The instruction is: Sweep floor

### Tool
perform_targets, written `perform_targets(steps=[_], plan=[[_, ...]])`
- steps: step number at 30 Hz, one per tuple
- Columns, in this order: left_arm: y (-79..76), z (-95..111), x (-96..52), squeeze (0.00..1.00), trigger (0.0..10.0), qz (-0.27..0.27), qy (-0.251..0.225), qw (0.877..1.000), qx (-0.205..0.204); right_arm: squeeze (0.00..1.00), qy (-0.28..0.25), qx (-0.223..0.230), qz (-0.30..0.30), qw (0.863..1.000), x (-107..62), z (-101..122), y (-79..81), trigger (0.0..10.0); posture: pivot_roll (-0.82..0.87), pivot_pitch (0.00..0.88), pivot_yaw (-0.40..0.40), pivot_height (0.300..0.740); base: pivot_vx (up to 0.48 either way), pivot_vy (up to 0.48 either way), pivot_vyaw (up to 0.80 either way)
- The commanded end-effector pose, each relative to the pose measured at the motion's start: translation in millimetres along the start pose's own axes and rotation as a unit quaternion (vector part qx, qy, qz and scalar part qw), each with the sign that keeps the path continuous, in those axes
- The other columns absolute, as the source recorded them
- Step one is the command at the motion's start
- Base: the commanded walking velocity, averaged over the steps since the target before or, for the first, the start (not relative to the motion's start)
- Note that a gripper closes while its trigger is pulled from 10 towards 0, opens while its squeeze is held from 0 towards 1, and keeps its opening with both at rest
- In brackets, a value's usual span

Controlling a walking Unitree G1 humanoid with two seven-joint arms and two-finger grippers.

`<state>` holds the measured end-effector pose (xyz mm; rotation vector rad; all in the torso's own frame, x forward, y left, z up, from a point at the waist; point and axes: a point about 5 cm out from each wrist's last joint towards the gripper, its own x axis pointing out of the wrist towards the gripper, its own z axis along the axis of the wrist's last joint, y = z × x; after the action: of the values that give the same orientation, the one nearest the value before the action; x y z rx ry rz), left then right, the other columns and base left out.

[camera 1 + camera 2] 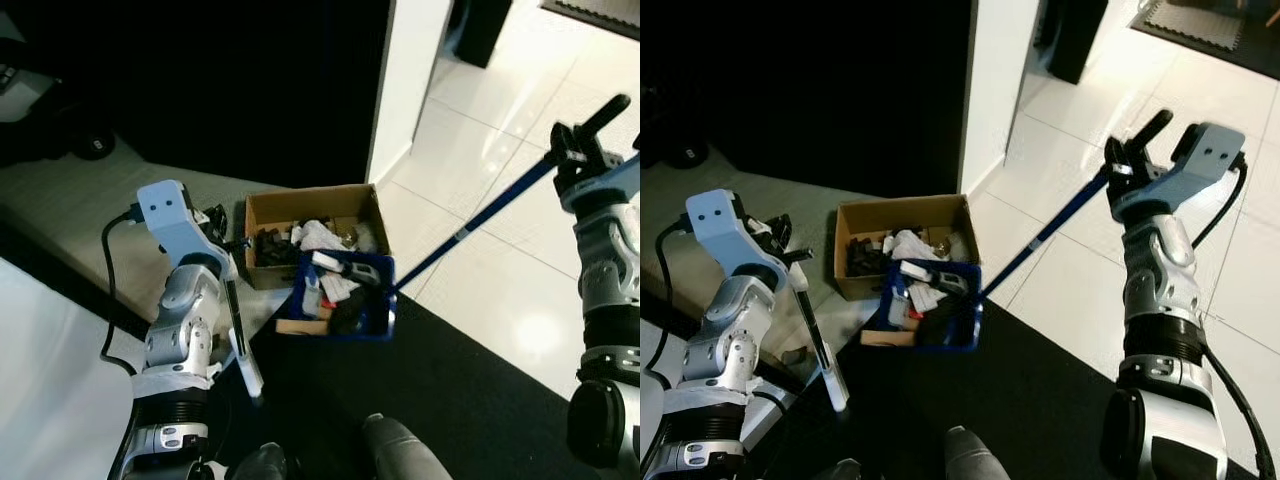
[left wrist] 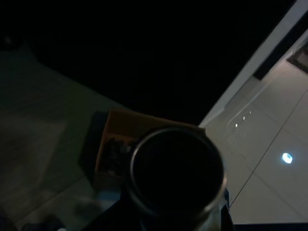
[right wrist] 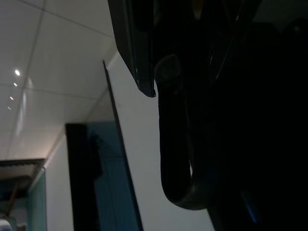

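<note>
A blue dustpan [image 1: 345,295] heaped with scraps is held up over the front edge of an open cardboard box [image 1: 310,225] of rubbish. A long blue handle [image 1: 1045,235] runs from the pan up to my right gripper [image 1: 1137,150], which is shut on it high over the white tiles. My left gripper [image 1: 228,245] is shut on a thin black rod [image 1: 238,320] with a white lower end. That rod slants down to the floor left of the pan. In the left wrist view a dark round tube end [image 2: 175,175] sits in front of the box [image 2: 115,144].
A black mat [image 1: 460,390] covers the floor under my feet [image 1: 400,450]. Glossy white tiles [image 1: 500,250] spread to the right. A white wall corner [image 1: 405,70] and a dark opening rise behind the box. Grey flooring [image 1: 80,210] lies to the left.
</note>
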<state>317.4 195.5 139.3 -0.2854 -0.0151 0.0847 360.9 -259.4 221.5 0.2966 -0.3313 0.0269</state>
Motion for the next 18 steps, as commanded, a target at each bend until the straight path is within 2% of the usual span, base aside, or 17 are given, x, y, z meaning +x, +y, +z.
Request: perform_targets(steps=[1,4,9,13,16,18], plan=[[-8.9,15.1,2.5,0.00,10.0,-0.009,-0.038,0.999,-0.010,0.00,-0.066,0.006,0.034,0.997,7.6,29.8,16.1,10.0,-0.04,0.065,-0.036,0.740,0.000,0.000,0.00],[-15.0,19.2,4.6,0.00,10.0,-0.021,-0.041,0.999,-0.026,0.00,-0.082,0.011,0.034,0.996,8.6,38.1,18.3,10.0,-0.04,0.064,-0.031,0.740,0.000,0.000,0.00],[-22.6,24.5,9.9,0.00,10.0,-0.023,-0.034,0.995,-0.086,0.00,-0.106,0.020,0.037,0.993,11.8,49.9,21.3,10.0,-0.06,0.061,-0.003,0.740,0.000,0.000,0.00],[-25.6,23.9,10.2,0.00,10.0,-0.027,-0.030,0.996,-0.079,0.00,-0.113,0.027,0.039,0.992,13.6,51.2,24.8,10.0,-0.06,0.058,-0.001,0.740,0.000,0.000,0.00],[-33.5,20.6,7.8,0.00,10.0,-0.057,-0.027,0.998,-0.026,0.00,-0.126,0.036,0.034,0.991,14.2,53.4,26.0,10.0,-0.05,0.054,0.000,0.740,0.000,0.000,0.00],[-35.4,19.5,7.0,0.00,10.0,-0.062,-0.026,0.998,-0.016,0.00,-0.129,0.038,0.030,0.990,14.2,53.8,25.9,10.0,-0.05,0.054,0.000,0.740,0.000,0.000,0.00]])
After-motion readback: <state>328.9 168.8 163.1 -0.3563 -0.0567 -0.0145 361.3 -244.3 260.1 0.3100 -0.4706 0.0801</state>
